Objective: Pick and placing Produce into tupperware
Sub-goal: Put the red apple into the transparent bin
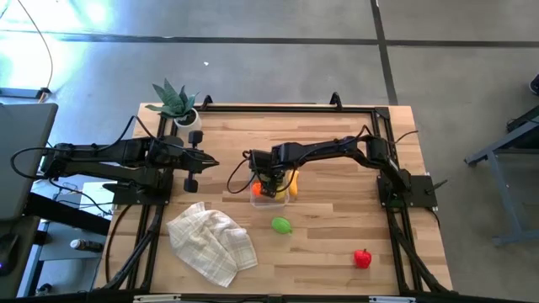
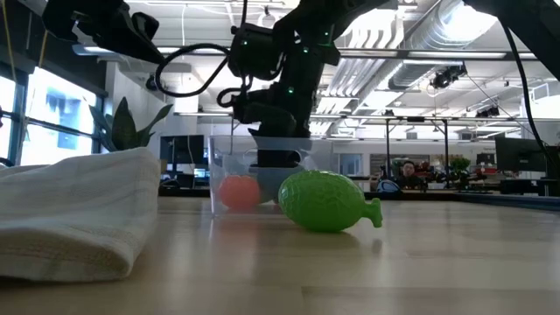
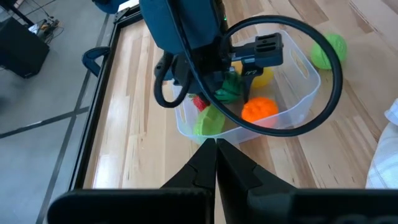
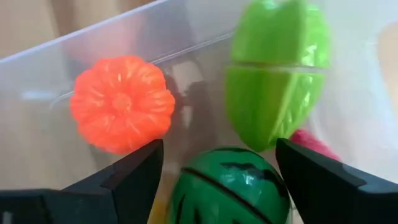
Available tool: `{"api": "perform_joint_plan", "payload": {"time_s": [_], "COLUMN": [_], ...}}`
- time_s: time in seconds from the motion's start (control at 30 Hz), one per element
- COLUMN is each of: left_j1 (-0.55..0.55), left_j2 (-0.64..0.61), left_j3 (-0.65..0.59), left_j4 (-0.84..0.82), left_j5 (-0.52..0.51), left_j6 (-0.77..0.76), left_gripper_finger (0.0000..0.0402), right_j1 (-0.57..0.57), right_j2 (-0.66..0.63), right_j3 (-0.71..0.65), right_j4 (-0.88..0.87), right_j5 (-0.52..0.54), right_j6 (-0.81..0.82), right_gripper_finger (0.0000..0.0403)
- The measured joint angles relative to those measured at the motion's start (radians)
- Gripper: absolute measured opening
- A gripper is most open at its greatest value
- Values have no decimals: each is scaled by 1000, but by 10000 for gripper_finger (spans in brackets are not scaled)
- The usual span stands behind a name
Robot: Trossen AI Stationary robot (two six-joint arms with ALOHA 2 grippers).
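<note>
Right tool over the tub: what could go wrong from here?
1. The right tool stands open deep inside the clear tub, with a striped green melon between its fingers; whether it grips it is unclear. Lifting out, it might drag the melon or the tub along.
2. The tub is already crowded, with an orange fruit and a light green piece, so adding the green fruit or red fruit may need care.

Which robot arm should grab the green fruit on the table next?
Probably the right. Its right gripper hangs open over the tupperware, just beside the green fruit. The left gripper waits shut near the table's far left side, farther from it.
</note>
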Motion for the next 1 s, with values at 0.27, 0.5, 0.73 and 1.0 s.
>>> {"api": "perform_joint_plan", "payload": {"time_s": [0.27, 0.5, 0.73, 1.0], "left_j1": [0, 0, 0, 0], "left_j2": [0, 0, 0, 0], "left_j3": [0, 0, 0, 0], "left_j4": [0, 0, 0, 0], "left_j5": [0, 0, 0, 0], "left_j6": [0, 0, 0, 0], "left_gripper_finger": [3, 3, 3, 3], "right_j1": [-4, -6, -6, -10], "right_j2": [0, 0, 0, -1], "right_j3": [0, 0, 5, 98], "right_j4": [27, 24, 9, -112], "right_j5": [-39, -37, -40, -51], "right_j6": [29, 8, 33, 49], "right_gripper_finger": [316, 389, 395, 394]}}
